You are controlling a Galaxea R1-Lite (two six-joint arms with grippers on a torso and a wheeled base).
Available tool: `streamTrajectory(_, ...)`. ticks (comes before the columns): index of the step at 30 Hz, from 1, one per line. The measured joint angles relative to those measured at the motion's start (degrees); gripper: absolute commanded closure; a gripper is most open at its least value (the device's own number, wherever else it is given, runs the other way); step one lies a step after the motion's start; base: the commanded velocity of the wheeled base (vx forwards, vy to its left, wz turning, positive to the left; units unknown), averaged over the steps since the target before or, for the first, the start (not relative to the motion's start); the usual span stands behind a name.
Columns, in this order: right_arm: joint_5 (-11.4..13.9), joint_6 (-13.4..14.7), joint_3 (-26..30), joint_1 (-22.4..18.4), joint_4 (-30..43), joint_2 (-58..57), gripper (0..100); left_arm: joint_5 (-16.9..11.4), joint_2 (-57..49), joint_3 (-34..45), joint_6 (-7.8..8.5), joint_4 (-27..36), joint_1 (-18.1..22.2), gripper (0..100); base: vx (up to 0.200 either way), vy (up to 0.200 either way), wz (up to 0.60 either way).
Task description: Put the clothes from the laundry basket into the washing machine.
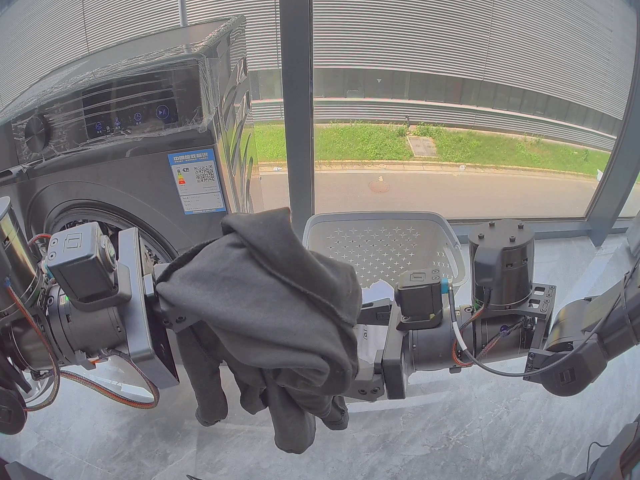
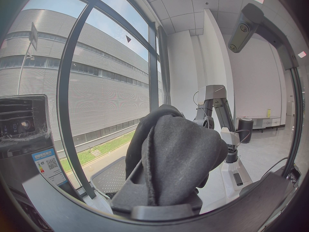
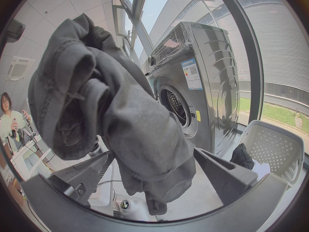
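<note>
One dark grey garment (image 1: 267, 301) is held up between the two arms, in front of the washing machine (image 1: 133, 168) and near the laundry basket (image 1: 387, 241). It is clamped by the left gripper (image 1: 163, 295); the right gripper (image 3: 151, 168) is spread wide, the cloth draped between its fingers (image 3: 225, 174)

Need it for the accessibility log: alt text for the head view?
A dark grey garment hangs in mid-air between the left gripper and the right gripper, ends dangling toward the tiled floor. The washing machine stands behind on the left, the grey laundry basket to its right, by a window.
</note>
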Motion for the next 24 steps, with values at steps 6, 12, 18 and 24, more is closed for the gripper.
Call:
streamTrajectory(6,0.0,0.0,-1.9,0.8,0.0,1.0,0,0.0,0.0,0.0,0.00,0.0,-0.4,100,0.000,0.000,0.00)
streamTrajectory(12,0.0,-0.1,-2.4,2.5,-0.6,1.4,100,0.0,0.0,0.1,0.00,0.0,-0.5,100,0.000,0.000,0.00)
streamTrajectory(18,0.0,0.1,-3.2,3.3,-0.7,1.5,100,0.1,0.0,0.2,-0.02,0.0,-0.5,100,0.000,0.000,0.00)
streamTrajectory(24,-0.2,0.0,-1.6,3.5,-0.7,0.4,100,0.1,0.0,0.2,0.00,-0.1,-0.4,100,0.000,0.000,0.00)
